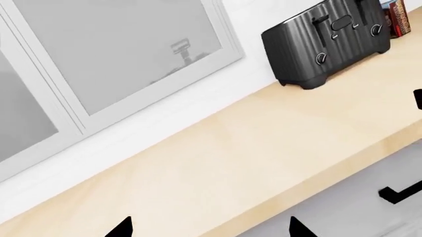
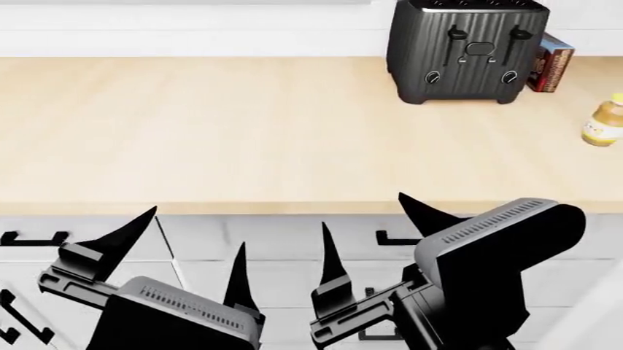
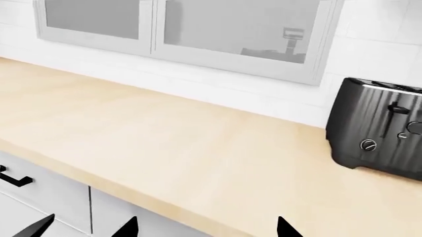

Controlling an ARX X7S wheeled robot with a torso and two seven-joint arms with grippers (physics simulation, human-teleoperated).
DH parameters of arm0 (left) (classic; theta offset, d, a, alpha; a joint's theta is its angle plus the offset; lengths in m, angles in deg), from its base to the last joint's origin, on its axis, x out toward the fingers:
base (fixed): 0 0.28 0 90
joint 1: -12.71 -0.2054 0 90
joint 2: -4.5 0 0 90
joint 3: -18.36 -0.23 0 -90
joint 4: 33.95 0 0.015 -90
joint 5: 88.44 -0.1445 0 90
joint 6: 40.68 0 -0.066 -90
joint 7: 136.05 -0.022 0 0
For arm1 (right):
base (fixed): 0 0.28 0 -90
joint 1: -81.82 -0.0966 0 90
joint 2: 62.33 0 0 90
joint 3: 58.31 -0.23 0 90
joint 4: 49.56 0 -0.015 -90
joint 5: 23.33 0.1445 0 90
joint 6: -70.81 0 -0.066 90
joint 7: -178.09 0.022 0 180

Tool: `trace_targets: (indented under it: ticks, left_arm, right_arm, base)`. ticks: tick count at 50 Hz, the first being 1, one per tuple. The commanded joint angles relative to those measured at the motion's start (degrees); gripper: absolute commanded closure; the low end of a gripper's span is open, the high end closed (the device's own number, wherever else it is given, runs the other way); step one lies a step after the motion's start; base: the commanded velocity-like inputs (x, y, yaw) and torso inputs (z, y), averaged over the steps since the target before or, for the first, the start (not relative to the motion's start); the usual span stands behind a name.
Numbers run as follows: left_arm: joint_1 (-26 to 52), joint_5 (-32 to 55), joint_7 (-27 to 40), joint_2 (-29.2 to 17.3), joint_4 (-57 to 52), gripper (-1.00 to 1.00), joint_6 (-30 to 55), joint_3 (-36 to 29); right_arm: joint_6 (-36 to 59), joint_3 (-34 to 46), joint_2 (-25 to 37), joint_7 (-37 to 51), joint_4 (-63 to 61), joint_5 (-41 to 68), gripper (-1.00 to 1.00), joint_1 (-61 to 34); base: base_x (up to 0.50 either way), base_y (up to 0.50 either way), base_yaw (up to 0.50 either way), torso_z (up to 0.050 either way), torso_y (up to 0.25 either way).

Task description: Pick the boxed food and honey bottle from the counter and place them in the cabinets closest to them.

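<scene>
Black grippers hung short of the counter's front edge, both empty.

Left gripper (image 2: 190,240) and right gripper (image 2: 365,222) had their jaws spread, holding nothing, in front of the white drawer fronts (image 2: 273,240). Beyond them the beige counter (image 2: 214,124) lay bare and wide. Farther off, beyond and right of the right gripper, the honey bottle (image 2: 603,121) stood near the dark toaster (image 2: 469,49); a brown-orange box (image 2: 551,63) stood just right of the toaster.

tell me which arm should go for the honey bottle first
Right, probably. The honey bottle stands on the counter, right of the toaster. The right gripper hangs open nearer that side; the left gripper, also open, is farther off.
</scene>
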Motion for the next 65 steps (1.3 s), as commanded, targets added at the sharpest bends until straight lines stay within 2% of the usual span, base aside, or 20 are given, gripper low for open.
trace_targets:
  ticks: [1,51,65]
  left_arm:
    - [-0.3,0.1,-0.1,0.1,0.2,-1.00,0.1,0.4]
    - [-0.4,0.5,0.1,0.1,-0.3,-1.00,0.8,1.0]
    - [-0.7,0.1,-0.1,-0.1,-0.2,-1.00,0.7,1.1]
  right_arm:
    - [-0.2,0.1,0.2,-0.3,0.2,-0.1,-1.00,-0.1]
    - [0.1,1.1,-0.4,0.4,0.3,-0.3,-1.00,-0.2]
    - [0.5,1.3,-0.6,1.8,-0.1,-1.1,-1.00,-0.3]
  base:
    - [0.00,-0.50,0.00,0.000,0.000]
    - [0.00,-0.50,0.00,0.000,0.000]
    - [0.00,-0.06,0.00,0.000,0.000]
